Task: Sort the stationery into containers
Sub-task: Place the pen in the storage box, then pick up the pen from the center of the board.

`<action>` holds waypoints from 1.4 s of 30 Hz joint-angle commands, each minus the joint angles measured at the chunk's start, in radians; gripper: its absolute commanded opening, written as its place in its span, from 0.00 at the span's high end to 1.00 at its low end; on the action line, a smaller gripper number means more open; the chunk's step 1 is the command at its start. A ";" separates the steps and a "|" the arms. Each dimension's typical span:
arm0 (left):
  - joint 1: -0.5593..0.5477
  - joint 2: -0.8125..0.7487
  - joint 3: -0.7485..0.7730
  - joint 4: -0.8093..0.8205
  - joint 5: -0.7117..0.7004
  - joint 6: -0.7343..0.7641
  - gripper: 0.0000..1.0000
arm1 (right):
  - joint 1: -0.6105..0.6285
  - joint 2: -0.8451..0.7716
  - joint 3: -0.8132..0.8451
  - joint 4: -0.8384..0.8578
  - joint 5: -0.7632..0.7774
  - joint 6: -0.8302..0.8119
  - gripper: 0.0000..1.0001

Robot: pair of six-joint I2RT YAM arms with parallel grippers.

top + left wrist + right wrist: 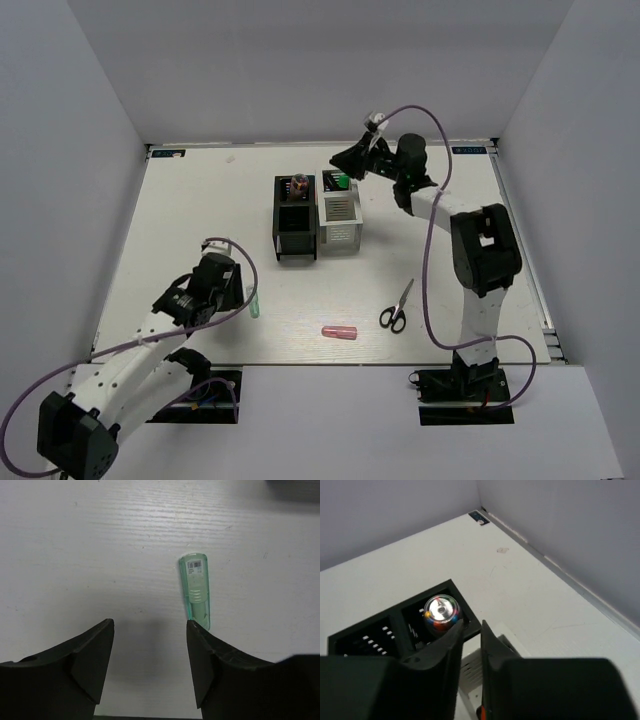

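A pale green stubby tube lies on the table just ahead of my open left gripper, beside its right fingertip; in the top view the tube lies right of that gripper. A pink tube and black-handled scissors lie near the front. The black organiser and the white organiser stand side by side mid-table. A green highlighter stands in the white one. My right gripper hovers over their far ends, jaws a narrow gap apart, nothing between the tips.
A round clear-topped pot of coloured bits sits in the black organiser's far compartment. A small orange patch shows low in the right jaw gap. White walls enclose the table on three sides.
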 commanded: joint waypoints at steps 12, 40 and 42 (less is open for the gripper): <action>-0.036 0.287 0.013 0.229 0.000 -0.314 0.15 | -0.118 -0.115 0.543 -1.532 -0.300 -0.152 1.00; -0.143 0.642 0.109 0.146 -0.155 -0.398 0.67 | -0.198 -0.578 -0.115 -1.359 -0.169 -0.277 0.68; -0.142 0.631 0.108 0.143 -0.133 -0.397 0.80 | -0.206 -0.581 -0.121 -1.357 -0.178 -0.271 0.68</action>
